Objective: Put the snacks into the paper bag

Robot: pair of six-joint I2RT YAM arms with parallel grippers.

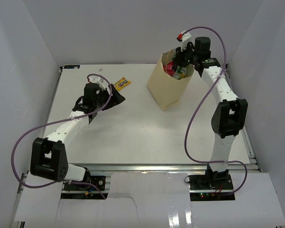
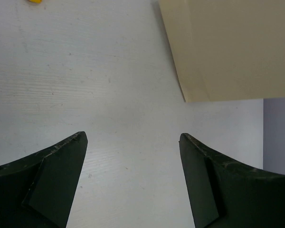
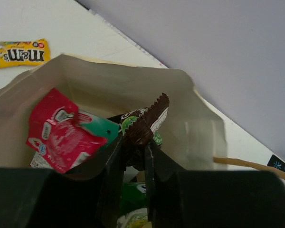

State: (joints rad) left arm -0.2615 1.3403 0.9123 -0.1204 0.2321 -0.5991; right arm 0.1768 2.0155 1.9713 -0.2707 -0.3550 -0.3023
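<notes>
Right pincer pinches a brown-edged packet in the paper bag mouth, its lower half hidden by the fingers. Left pincer is spread and empty. M&M's packet lies on the surface at the bag's 9 o'clock.

Paper bag: one. Inside the bag, at least four packets can be counted: one red packet, one brown packet, one teal packet and one green packet; others are partly hidden. Outside the bag, on its left: one yellow packet.
</notes>
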